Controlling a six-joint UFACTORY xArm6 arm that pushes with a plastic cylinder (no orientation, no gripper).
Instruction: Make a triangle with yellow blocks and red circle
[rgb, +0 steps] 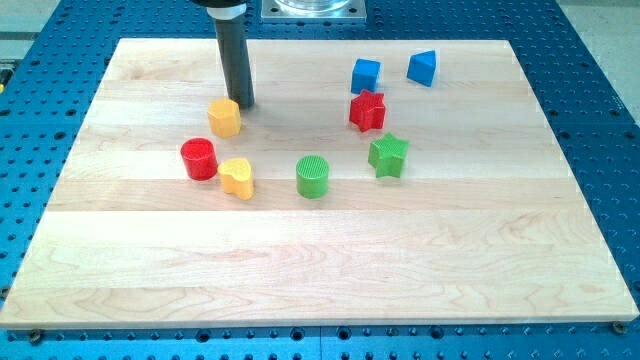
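Note:
A red circle block (199, 159) sits left of the board's middle. A yellow heart-shaped block (237, 178) touches it or nearly so on its lower right. A yellow hexagonal block (225, 117) lies above them, a little apart. The three form a tight triangle. My tip (245, 103) is at the lower end of the dark rod, just at the upper right of the yellow hexagonal block, touching it or nearly so.
A green circle block (313, 176) lies right of the yellow heart. A green star (388, 156), a red star (367, 110), a blue cube (366, 75) and a blue triangular block (423, 68) sit at the upper right. The wooden board (320, 270) lies on a blue perforated table.

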